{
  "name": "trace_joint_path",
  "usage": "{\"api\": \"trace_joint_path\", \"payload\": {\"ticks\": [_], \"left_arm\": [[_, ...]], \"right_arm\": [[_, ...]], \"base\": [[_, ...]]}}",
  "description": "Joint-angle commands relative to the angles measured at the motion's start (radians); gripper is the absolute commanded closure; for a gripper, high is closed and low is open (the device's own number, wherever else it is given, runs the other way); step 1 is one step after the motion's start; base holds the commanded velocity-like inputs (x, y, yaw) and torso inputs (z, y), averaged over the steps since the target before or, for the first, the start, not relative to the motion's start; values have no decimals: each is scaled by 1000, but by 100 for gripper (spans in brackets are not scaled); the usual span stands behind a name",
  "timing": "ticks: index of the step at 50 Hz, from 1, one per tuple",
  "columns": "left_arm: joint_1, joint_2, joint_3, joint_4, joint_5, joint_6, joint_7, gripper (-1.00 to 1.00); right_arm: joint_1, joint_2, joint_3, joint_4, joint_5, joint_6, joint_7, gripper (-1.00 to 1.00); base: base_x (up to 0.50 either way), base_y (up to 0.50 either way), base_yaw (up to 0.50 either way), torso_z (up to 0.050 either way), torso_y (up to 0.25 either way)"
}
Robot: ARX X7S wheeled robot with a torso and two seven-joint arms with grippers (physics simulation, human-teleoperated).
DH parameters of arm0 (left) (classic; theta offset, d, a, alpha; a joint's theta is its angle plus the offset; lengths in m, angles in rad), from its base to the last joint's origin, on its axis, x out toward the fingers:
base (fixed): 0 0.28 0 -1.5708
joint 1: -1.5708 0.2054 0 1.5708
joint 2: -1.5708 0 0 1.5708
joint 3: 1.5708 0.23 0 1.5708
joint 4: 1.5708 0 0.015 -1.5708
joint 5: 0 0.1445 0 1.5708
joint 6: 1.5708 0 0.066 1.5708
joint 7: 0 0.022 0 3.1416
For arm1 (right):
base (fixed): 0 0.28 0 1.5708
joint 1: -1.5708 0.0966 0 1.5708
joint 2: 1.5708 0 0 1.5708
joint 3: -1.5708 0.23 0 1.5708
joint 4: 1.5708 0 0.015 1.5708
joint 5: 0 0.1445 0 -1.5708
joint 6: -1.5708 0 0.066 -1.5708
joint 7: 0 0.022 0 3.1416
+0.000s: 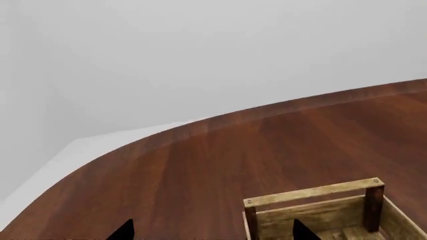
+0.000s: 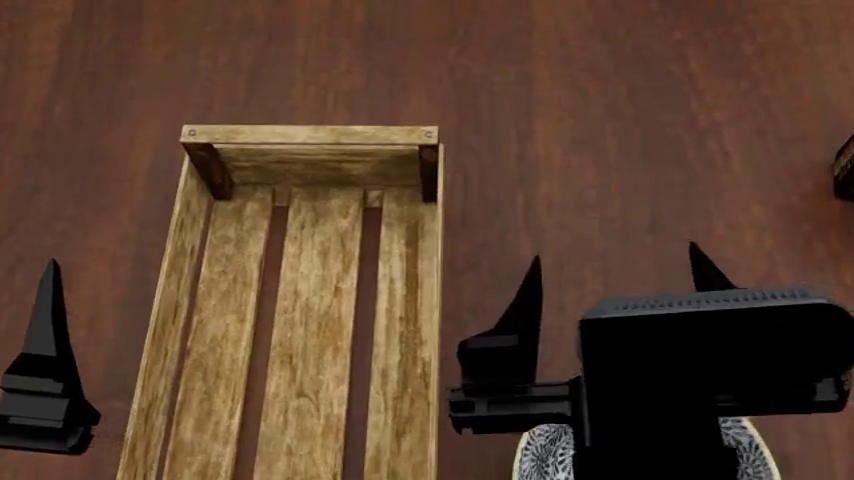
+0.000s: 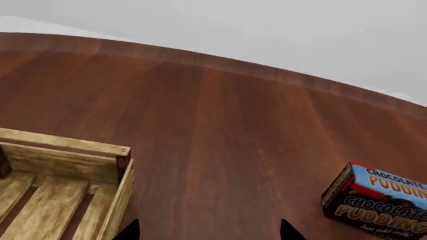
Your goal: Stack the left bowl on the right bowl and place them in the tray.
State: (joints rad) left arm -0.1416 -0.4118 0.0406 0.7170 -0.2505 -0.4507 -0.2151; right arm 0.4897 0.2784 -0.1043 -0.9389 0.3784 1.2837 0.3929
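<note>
Right tool, jaws wide, hovers over a patterned white bowl: likely rigid, light, slippery; grip its rim. Left tool: aperture indeterminate.

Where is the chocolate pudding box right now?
The pudding box stands on the brown table, off to the right of the tray. In the head view only its dark edge peeks in at the far right.

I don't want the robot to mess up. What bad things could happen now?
The right gripper hangs open above a patterned bowl that its arm mostly hides, so it might grab badly. The tray wall is close beside it and could get bumped. The pudding box stands nearby too.
</note>
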Motion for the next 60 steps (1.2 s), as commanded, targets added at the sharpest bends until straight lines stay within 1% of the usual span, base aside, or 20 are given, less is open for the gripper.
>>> {"api": "trace_joint_path", "payload": {"ticks": [1,3,5,8,10,13,20,31,36,43,50,60], "left_arm": [[7,-16,-26,33,-25,-37,-6,-100],[7,-18,-29,34,-32,-42,-4,-100],[6,-18,-34,31,-37,-43,-4,-100],[10,-22,-42,38,-41,-46,-6,-100],[10,-24,-47,43,-45,-51,-7,-100],[9,-25,-43,40,-44,-51,-7,-100],[3,-26,-24,30,-35,-53,-8,-100],[3,-29,-2,12,-15,-35,-7,-100],[7,-30,9,2,-9,-23,-3,-100],[8,-35,1,25,-20,-44,-9,-100],[8,-38,8,26,-18,-44,-10,-100],[12,-40,19,23,-10,-38,-12,-100]], "right_arm": [[148,85,167,-32,605,286,372,-100],[176,125,194,13,834,284,542,-100],[191,149,203,44,973,279,648,-100],[189,175,201,69,1087,265,745,-100],[177,187,197,69,1113,251,764,-100],[140,202,200,65,1109,232,756,-100],[73,222,184,70,1061,199,686,-100],[57,252,140,92,1158,204,756,-100],[20,258,120,84,1127,194,718,-100],[-23,270,105,77,1096,175,682,-100],[-87,281,74,68,975,129,576,-100],[-131,292,8,73,883,87,495,-100]], "base": [[0,0,0,0,0],[0,0,0,0,0],[0,0,0,0,0],[0,0,0,0,0],[0,0,0,0,0],[0,0,0,0,0],[0,0,0,0,0],[0,0,0,0,0],[0,0,0,0,0],[0,0,0,0,0],[0,0,0,0,0],[0,0,0,0,0]]}}
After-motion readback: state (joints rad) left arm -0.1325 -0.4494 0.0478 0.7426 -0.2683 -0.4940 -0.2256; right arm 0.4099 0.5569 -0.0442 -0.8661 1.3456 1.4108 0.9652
